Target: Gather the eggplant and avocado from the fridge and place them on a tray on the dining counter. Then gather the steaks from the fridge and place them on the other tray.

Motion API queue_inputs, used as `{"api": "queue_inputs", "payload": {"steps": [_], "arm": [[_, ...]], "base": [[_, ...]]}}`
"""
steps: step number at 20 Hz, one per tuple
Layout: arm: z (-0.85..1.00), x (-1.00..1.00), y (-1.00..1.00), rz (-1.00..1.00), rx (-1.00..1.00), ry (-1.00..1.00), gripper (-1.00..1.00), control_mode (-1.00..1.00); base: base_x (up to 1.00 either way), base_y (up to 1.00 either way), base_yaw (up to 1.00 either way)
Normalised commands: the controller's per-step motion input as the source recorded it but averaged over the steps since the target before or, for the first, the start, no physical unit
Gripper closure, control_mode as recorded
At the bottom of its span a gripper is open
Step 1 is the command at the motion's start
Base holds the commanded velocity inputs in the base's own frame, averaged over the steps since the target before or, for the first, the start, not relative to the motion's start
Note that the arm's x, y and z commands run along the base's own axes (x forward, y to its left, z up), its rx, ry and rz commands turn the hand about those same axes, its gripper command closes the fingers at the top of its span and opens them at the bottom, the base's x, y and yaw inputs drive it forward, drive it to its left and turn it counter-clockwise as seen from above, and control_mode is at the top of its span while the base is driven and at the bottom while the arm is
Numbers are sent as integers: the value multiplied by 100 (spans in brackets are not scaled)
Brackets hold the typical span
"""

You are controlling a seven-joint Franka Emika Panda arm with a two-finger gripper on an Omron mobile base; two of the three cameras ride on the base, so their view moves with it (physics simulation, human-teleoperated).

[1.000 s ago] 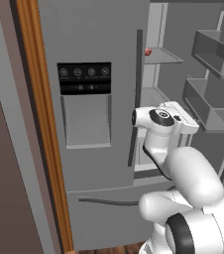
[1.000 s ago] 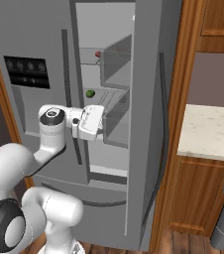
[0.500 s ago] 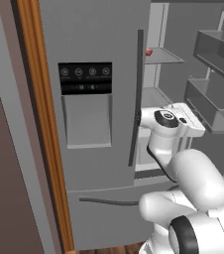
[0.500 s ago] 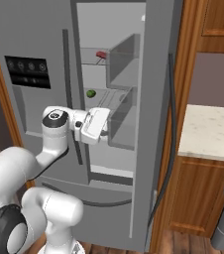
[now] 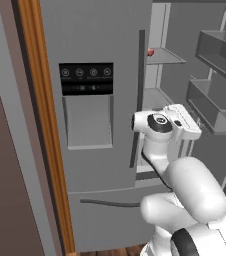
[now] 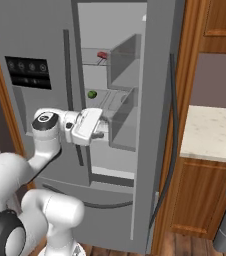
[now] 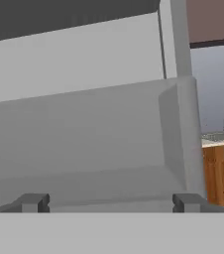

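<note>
Facing open fridge (image 6: pixel 112 100), avocado (image 6: pixel 92 94) roundish

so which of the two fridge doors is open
The right-hand door, the one with shelf bins on its inside, is swung out. The left door, carrying the black dispenser panel, stays flush and shut.

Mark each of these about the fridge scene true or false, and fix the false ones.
1. The fridge has its right door swung open. True.
2. The tool is clamped on the avocado. False: its jaws stand wide apart and empty.
3. The avocado sits on a shelf inside the fridge. True.
4. A small red item lies below the avocado. False: it is on the shelf above.
5. The dispenser panel is on the open door. False: it is on the closed left door.
</note>
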Motion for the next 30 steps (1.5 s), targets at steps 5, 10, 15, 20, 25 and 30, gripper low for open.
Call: {"api": "queue_inputs", "payload": {"steps": [5,10,15,20,25,30], "arm": [[8,-29,84,26,-9,0,-100,-100],[0,-20,91,55,-7,2,-100,-100],[0,-7,90,59,-1,1,-100,-100],[0,-1,44,47,0,-2,-100,-100],[0,0,24,40,0,-13,-100,-100],[0,4,5,29,0,-8,-100,-100]], "base": [[0,0,0],[0,0,0],[0,0,0],[0,0,0],[0,0,0],[0,0,0]]}}
